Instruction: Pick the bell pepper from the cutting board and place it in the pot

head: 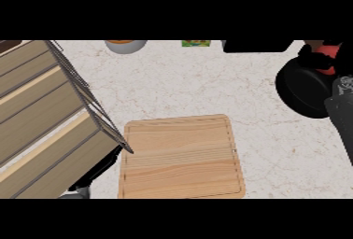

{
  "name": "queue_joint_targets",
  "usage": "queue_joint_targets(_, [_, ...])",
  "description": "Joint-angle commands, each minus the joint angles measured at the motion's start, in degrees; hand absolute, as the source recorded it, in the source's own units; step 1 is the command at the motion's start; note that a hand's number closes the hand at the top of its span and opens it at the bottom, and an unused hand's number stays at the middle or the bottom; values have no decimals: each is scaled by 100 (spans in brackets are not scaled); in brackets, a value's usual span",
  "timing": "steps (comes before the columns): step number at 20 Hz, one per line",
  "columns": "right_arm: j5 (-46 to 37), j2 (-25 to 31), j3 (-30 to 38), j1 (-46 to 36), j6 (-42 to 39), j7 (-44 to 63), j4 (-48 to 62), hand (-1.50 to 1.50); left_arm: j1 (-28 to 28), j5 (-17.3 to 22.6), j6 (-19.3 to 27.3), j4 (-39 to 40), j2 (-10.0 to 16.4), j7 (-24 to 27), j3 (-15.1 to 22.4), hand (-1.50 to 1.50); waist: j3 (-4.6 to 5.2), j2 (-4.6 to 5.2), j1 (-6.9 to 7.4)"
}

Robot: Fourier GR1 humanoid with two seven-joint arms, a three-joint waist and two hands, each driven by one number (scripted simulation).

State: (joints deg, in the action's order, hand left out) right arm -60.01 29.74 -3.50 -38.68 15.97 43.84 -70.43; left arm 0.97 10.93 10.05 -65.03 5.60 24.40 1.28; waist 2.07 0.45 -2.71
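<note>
**One hand curled on the pepper, beside the pot's rim**

Both hands show only in part. At two o'clock in the head view, the right hand (312, 55) has its black fingers curled round the red bell pepper (332, 50), hiding most of it; only patches of red show between and beside them. Hand and pepper sit at the upper edge of the round black pot (300, 91), which stands at three o'clock on the pale marbled counter (179, 84). I cannot tell whether the pepper touches the rim. The dark grey right forearm (342, 116) runs up the right edge from four o'clock toward the hand, overlapping the pot's right side.

At six o'clock the light wooden cutting board (180, 156) lies flat, well apart from the pot, with nothing on it.

The left hand (103, 167) is a dark shape at seven o'clock, just left of the board and largely under the slatted wooden rack (41, 116) that fills nine o'clock; how far its fingers are open I cannot tell.

Along twelve o'clock sit a grey bowl with orange contents (125, 45), a small green and yellow packet (196, 43) and a black block (258, 45).
</note>
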Motion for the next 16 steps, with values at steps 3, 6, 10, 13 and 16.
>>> queue_joint_targets(3, [562,360,456,620,414,-869,229,150,971,36,-103,-877,568,-462,-136,0,-256,-68,88])
queue_joint_targets(6, [764,560,652,743,437,-1202,410,150,962,-2,-82,-920,537,-540,-39,0,-251,-69,149])
queue_joint_targets(10, [904,638,841,1020,782,-1687,823,150,908,68,-236,-940,626,-506,-18,0,-259,-41,268])
queue_joint_targets(13, [1111,858,1012,858,456,-1857,1265,150,1139,4,-73,-839,532,-555,22,0,-251,-13,332])
queue_joint_targets(16, [1729,611,1281,765,189,-2019,1601,150,1184,36,-191,-674,589,-486,20,0,-261,0,375])
